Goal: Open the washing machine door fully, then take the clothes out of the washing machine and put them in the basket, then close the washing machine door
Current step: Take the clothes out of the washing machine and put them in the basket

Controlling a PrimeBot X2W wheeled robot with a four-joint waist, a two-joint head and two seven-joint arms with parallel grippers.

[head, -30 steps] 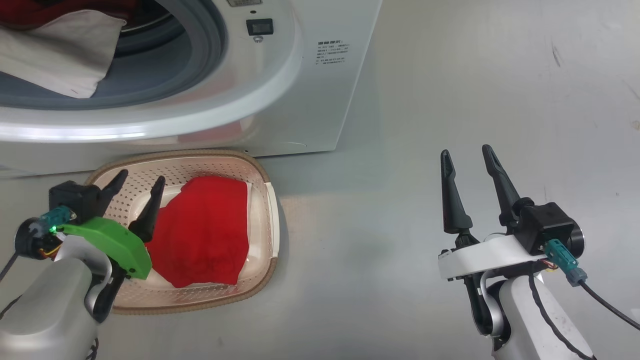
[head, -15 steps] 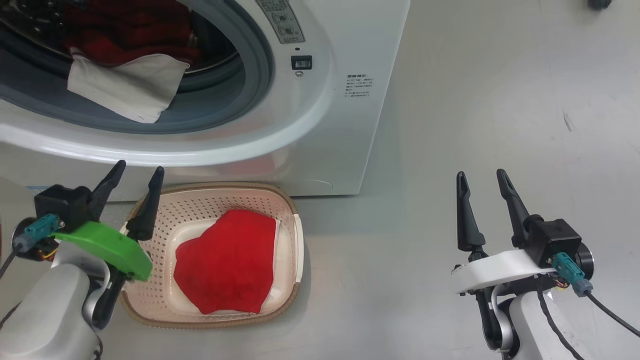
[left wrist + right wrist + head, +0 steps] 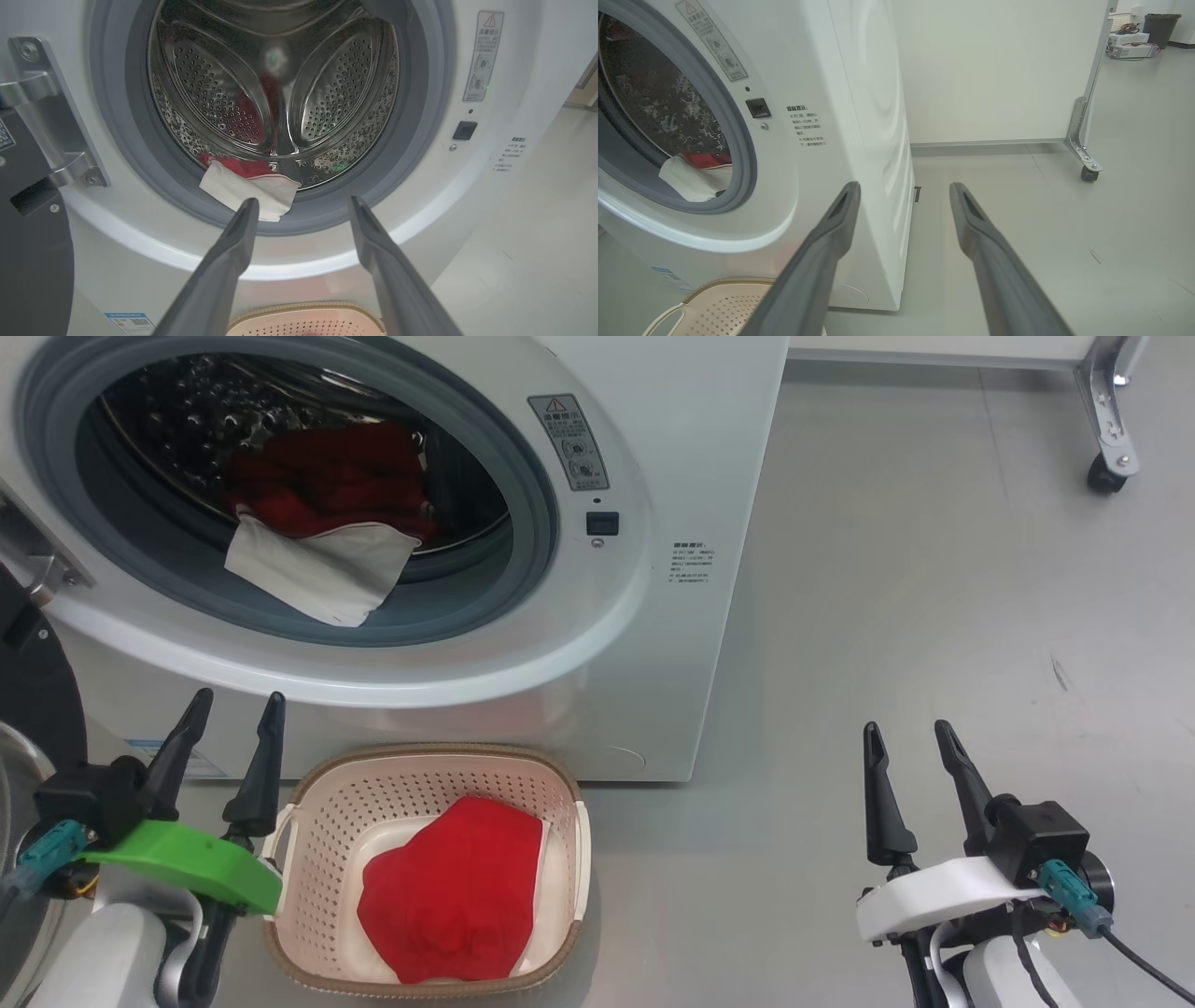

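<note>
The washing machine (image 3: 672, 448) stands with its drum mouth open. The washing machine door (image 3: 33, 691) is swung out at the left edge, showing as a dark panel (image 3: 32, 261). Red clothes with a white panel (image 3: 317, 523) lie in the drum, the white flap (image 3: 247, 189) hanging over the grey gasket. On the floor below is the basket (image 3: 420, 753) with one red garment (image 3: 453, 896) inside. My left gripper (image 3: 237, 698) is open and empty, just left of the basket, pointing at the drum mouth (image 3: 302, 201). My right gripper (image 3: 906, 728) is open and empty over bare floor (image 3: 904, 186).
A metal frame leg on a caster (image 3: 1106, 476) stands on the grey floor at the far right, in front of a white wall panel (image 3: 994, 70). The door's metal hinge (image 3: 46, 116) sits left of the drum mouth. The floor right of the machine is open.
The head camera has tilted up, so more of the drum mouth and clothes inside now shows. My left gripper, earlier over the basket's left part, now stands left of it. Both grippers stay open.
</note>
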